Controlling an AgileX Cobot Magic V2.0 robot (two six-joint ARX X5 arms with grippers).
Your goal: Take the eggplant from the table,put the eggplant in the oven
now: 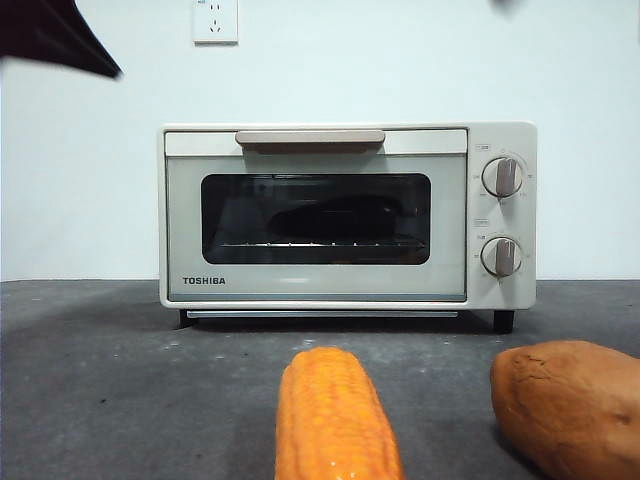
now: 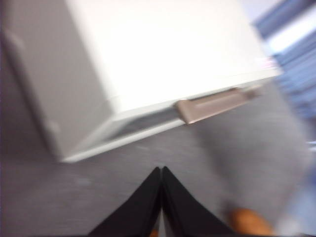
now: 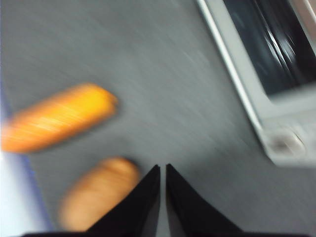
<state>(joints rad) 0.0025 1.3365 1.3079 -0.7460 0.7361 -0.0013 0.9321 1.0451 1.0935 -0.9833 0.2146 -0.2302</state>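
The cream-white oven (image 1: 348,215) stands on the dark grey table (image 1: 100,380) with its door closed. Behind the dark glass, a long dark shape that looks like the eggplant (image 1: 340,215) lies on the wire rack. My left gripper (image 2: 161,169) is shut and holds nothing, high above the table near the oven's left end. My right gripper (image 3: 163,166) is also shut and holds nothing, above the table in front of the oven's knobs. Both wrist views are blurred.
An orange-yellow corn cob (image 1: 335,415) lies at the front middle and a reddish-brown sweet potato (image 1: 570,405) at the front right. The right wrist view shows the corn cob (image 3: 59,121) and the sweet potato (image 3: 98,195). A black arm tip (image 1: 60,40) shows at the top left.
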